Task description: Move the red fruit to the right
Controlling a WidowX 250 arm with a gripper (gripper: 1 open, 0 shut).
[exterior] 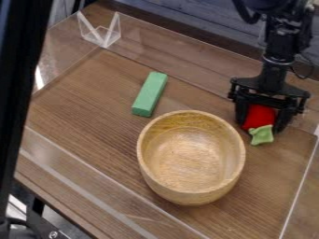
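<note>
A single camera looked down at an angle from beyond the near edge of the wooden table (88, 112), fairly close, facing its far edge.

Probably lab: clear-walled wooden table (88, 112).
</note>
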